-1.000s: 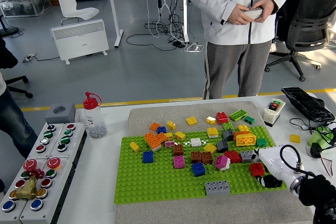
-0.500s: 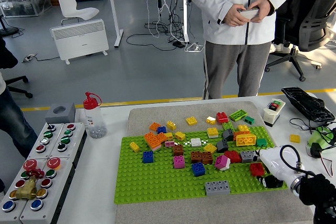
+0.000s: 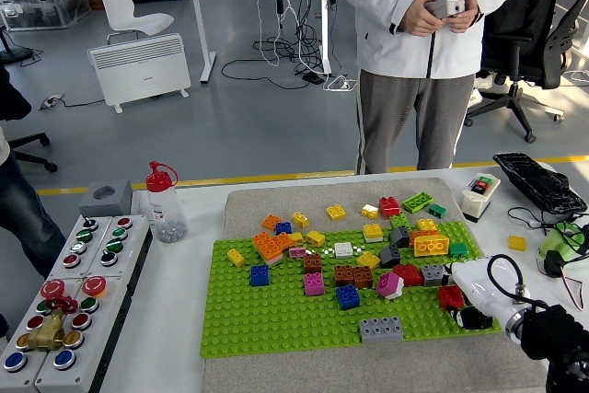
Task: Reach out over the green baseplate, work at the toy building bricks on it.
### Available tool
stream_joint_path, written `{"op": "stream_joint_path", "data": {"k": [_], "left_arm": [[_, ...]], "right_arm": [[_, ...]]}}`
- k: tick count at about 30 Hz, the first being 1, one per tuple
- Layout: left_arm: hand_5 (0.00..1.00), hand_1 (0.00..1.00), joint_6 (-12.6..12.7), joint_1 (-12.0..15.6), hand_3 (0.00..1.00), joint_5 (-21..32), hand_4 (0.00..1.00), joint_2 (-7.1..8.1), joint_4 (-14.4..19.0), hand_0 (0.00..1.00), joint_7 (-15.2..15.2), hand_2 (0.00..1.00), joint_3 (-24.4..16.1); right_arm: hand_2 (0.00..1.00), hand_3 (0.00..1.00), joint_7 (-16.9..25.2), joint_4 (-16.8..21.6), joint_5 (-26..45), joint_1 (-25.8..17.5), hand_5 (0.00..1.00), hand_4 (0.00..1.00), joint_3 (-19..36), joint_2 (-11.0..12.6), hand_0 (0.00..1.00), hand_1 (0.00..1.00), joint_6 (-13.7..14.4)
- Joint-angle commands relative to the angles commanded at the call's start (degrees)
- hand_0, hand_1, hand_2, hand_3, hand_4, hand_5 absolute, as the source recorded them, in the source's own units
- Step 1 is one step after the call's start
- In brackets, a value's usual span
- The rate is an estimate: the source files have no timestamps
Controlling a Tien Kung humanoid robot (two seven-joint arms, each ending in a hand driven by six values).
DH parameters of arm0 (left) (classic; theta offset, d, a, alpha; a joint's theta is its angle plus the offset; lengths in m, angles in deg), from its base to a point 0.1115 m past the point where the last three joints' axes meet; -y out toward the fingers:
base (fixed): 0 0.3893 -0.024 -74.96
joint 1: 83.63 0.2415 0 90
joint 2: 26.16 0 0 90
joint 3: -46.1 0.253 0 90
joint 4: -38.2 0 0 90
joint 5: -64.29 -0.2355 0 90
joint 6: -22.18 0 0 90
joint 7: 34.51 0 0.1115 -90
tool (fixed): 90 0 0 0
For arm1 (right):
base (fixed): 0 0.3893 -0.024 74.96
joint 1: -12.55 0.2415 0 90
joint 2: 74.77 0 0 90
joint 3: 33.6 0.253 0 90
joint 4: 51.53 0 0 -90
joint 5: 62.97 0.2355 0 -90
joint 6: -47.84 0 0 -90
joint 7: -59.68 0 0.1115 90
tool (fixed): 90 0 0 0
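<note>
The right hand (image 3: 479,296) is seen at the green baseplate (image 3: 276,315), a red brick (image 3: 450,296) beside its fingers; their closure cannot be told. Bricks lie scattered, mostly unassembled.

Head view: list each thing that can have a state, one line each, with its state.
Right hand: over the green baseplate's right end, at a red brick; fingers not clear.
Left hand: out of view.
Green baseplate: flat on the grey mat, bricks crowded along its far half.
Grey brick: alone near the front edge, studs up.
Bottle: upright, red cap on.
Person's hands: together, holding a small device.
</note>
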Motion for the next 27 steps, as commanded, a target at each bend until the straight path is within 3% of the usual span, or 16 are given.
{"op": "stream_joint_path", "data": {"k": [16, 27], "left_arm": [[0.998, 0.688, -0.1, 0.3, 0.607, -0.2, 0.351, -0.17, 0.0, 0.675, -0.1, 0.662, 0.1], [0.998, 0.687, -0.1, 0.3, 0.606, -0.1, 0.352, -0.15, 0.0, 0.676, 0.0, 0.662, 0.1]], "right_arm": [[0.327, 0.597, 0.1, -0.8, -0.3, -0.3, 0.184, 0.624, -0.3, -0.1, 0.352, 0.249, 0.2], [0.315, 0.559, 0.7, -1.2, -0.7, -0.3, 0.173, 0.588, -0.1, -0.1, 0.327, 0.229, 1.8]]}}
